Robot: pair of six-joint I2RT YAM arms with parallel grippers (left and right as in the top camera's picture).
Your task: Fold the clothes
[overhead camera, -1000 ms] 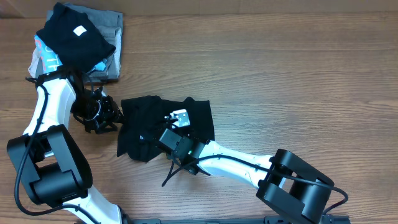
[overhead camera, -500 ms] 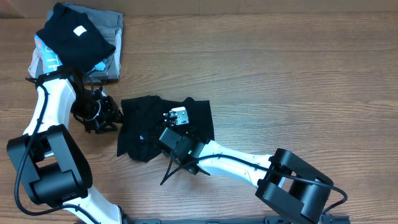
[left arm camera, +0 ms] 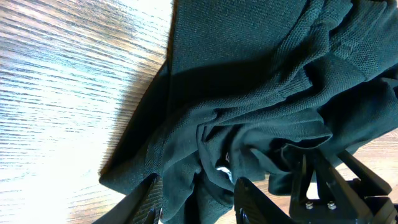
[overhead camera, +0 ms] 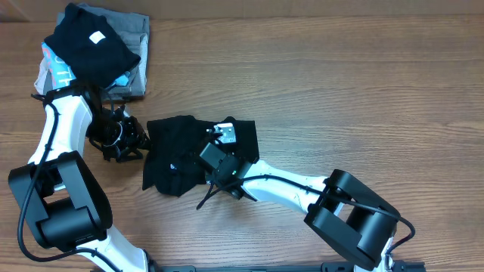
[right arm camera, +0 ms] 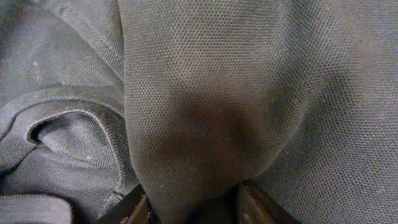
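The clothes [overhead camera: 178, 151], a black collared shirt, lie crumpled on the wooden table left of centre. My left gripper [overhead camera: 142, 141] is at the shirt's left edge. In the left wrist view a bunched fold of the dark knit clothes [left arm camera: 249, 93] lies below its fingers [left arm camera: 147, 198], and the left gripper [left arm camera: 198, 202] is partly open and empty. My right gripper [overhead camera: 225, 134] sits on top of the shirt's right half. In the right wrist view a raised ridge of the clothes [right arm camera: 199, 112] runs down between the two jaws, and the right gripper [right arm camera: 193, 205] is closing on it.
A stack of folded garments lies at the back left: a black piece with a white square label [overhead camera: 91, 44] on top of a grey one [overhead camera: 134, 30] and a light-blue one [overhead camera: 54, 66]. The right arm's black link [left arm camera: 336, 186] shows low in the left wrist view.
The right gripper has shifted a little toward the back over the shirt and its jaws have narrowed onto a fold. The left arm has not moved.
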